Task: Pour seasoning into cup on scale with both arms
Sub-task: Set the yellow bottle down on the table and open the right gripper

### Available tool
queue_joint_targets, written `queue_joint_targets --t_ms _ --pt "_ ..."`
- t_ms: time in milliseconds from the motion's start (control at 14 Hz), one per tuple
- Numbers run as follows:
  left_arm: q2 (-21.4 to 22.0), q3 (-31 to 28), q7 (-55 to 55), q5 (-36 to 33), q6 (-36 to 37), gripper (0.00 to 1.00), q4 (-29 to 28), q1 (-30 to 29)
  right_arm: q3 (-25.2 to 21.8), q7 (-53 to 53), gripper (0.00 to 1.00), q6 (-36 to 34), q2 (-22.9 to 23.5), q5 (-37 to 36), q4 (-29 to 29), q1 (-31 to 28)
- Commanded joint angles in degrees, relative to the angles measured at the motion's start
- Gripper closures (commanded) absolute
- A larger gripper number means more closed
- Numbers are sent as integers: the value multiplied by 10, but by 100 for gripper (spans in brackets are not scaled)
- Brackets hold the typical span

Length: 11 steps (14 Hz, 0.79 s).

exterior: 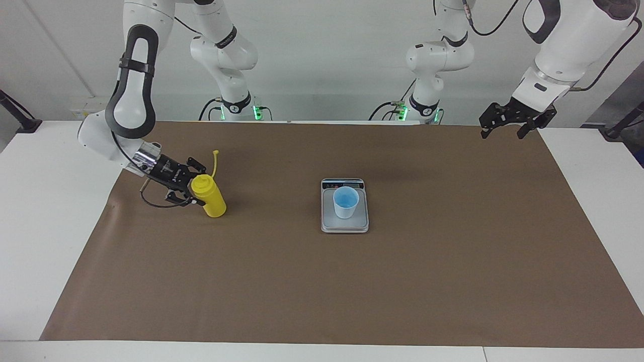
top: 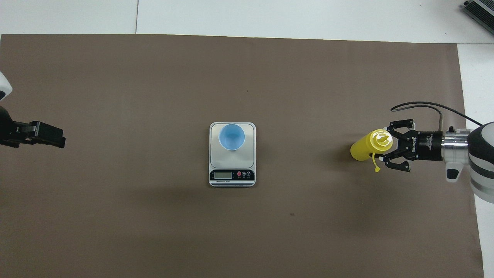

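**Letting go of the bottle, nothing poured yet**

Working from my remote station, I read this as a point after the bottle has already been gripped. My right gripper sits low at the right arm's end of the table, its fingers spread on either side of the upper body of the yellow plastic squeeze bottle, the seasoning. They look apart, no longer clamped; I cannot tell if a pad still touches the plastic. The bottle stands on the brown paper mat, leaning a little, its conical nozzle top uppermost and its thin cap strap sticking out.

The small light-blue tapered cup stands upright on the grey plate of the flat silver-grey kitchen scale, mid-table, well apart from the bottle. Its blue inside looks empty as far as I can see, and I cannot read the scale's display.

My left gripper hangs over the mat's edge at the left arm's end, fingers apart, holding nothing, waiting.

Next, in my judgement: opening fully and backing off the bottle
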State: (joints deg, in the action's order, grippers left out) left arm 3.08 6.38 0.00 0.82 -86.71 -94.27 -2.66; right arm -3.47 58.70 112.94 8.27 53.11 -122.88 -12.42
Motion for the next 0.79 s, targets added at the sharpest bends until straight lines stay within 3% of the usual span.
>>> queue_joint_targets --t_ms 0,71,429,714 --pt "19 -1 6 -3 -14 0 -24 1 4 -20 8 6 -14 9 -8 -3" --pt "19 0 6 -3 -14 0 -24 1 3 -20 0 6 -15 3 -7 -3" --pt "22 0 6 -3 -19 0 -29 1 4 -21 0 7 -26 -136 4 6" --pt "22 0 5 -3 -19 0 -29 1 11 -98 0 7 -33 -311 41 7"
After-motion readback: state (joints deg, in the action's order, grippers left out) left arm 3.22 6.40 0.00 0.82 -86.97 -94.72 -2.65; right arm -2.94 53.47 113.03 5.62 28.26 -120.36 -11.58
